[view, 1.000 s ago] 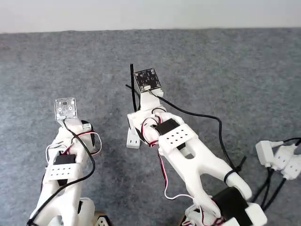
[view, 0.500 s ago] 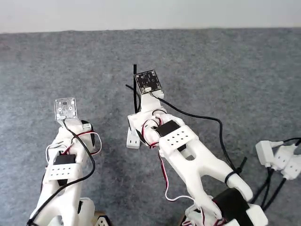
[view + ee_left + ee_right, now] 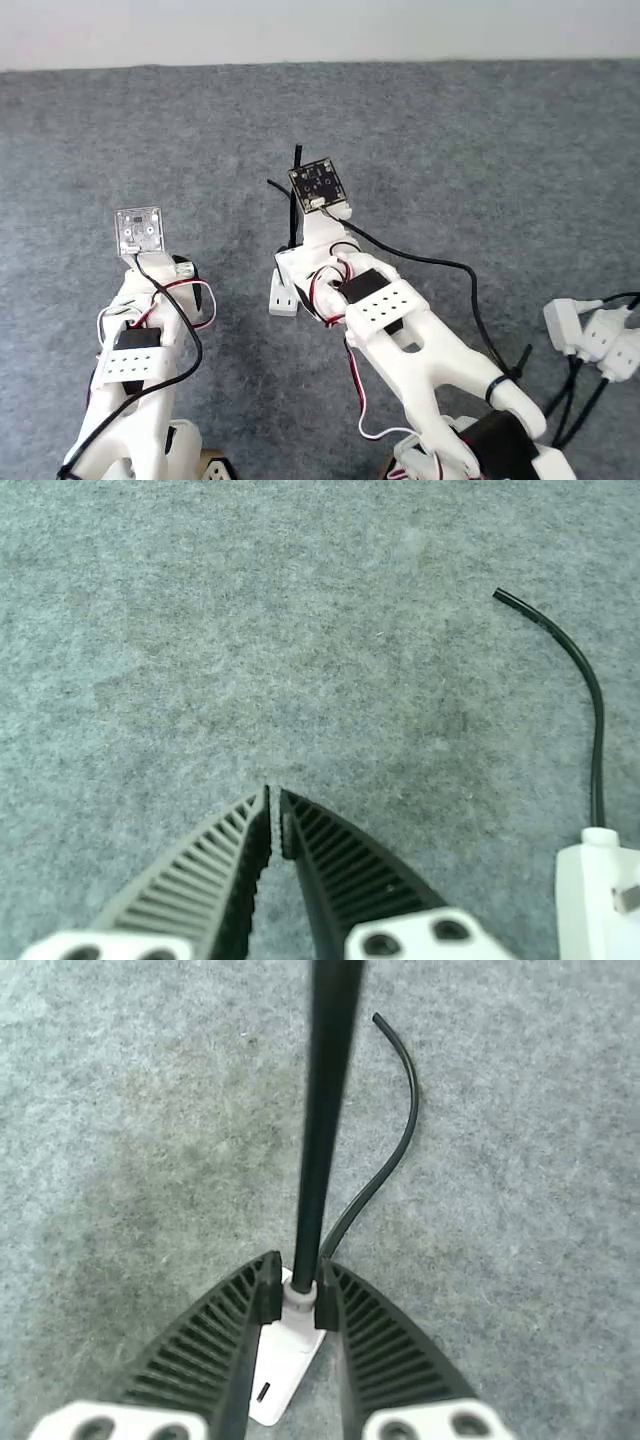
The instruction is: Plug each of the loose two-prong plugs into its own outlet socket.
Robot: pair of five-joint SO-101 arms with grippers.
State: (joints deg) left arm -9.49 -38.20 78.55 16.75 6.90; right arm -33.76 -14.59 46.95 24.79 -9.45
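The right hand (image 3: 297, 1282) pinches a black cord (image 3: 322, 1110) just above a white plug (image 3: 285, 1370), low over the grey table (image 3: 480, 150). The left hand (image 3: 275, 802), pressed together and empty, sits to its left. A white outlet socket lies right under the right hand, so the plugging in looks under way

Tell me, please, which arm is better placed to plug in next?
The right: its jaws clamp the black cord of the plug, and the outlet sockets lie on its side; the left jaws are shut, empty.
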